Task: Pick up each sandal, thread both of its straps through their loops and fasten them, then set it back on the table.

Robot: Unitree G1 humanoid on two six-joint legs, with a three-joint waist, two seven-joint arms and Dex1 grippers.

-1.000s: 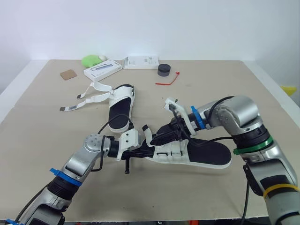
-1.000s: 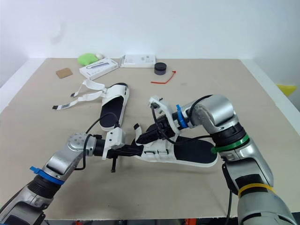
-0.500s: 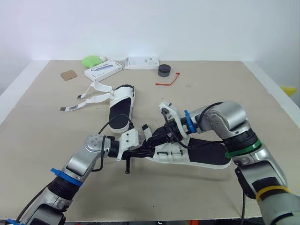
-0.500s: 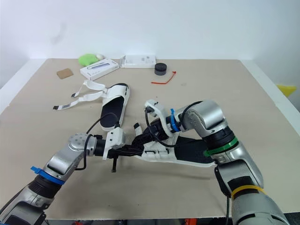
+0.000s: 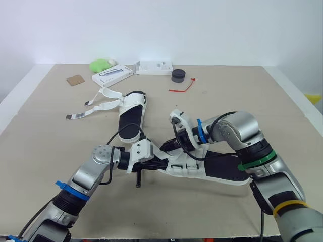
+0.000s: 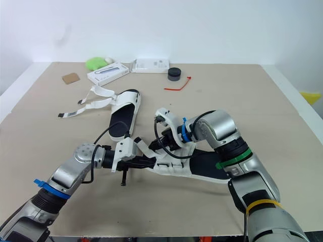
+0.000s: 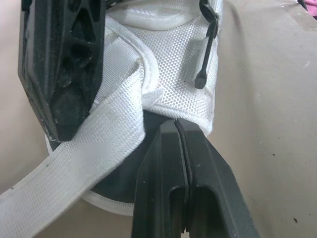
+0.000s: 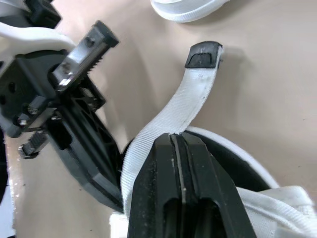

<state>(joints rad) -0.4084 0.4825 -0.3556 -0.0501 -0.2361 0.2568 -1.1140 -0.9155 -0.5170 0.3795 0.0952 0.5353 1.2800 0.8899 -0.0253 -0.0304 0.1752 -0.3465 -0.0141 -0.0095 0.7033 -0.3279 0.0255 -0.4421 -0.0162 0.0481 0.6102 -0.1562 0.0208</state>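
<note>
Both left gripper [image 7: 176, 124] and right gripper [image 8: 173, 137] are clamped on the sandal [image 5: 223, 171].

**A:** so what's the right gripper [image 8: 177, 140] doing?

**B:** fingers are pressed together, tips right against the white strap [image 8: 190, 101]. The strap curls away to its black tip [image 8: 203, 53] over the tan table [image 8: 262, 84].

**A:** and the black thing next to it?

**B:** that's the left gripper [image 8: 106, 191] (toothed metal bit on top), just beside the sandal [image 8: 247, 171].

Second sandal [image 5: 130, 118] behind nearer sandal [image 5: 222, 169]
</note>
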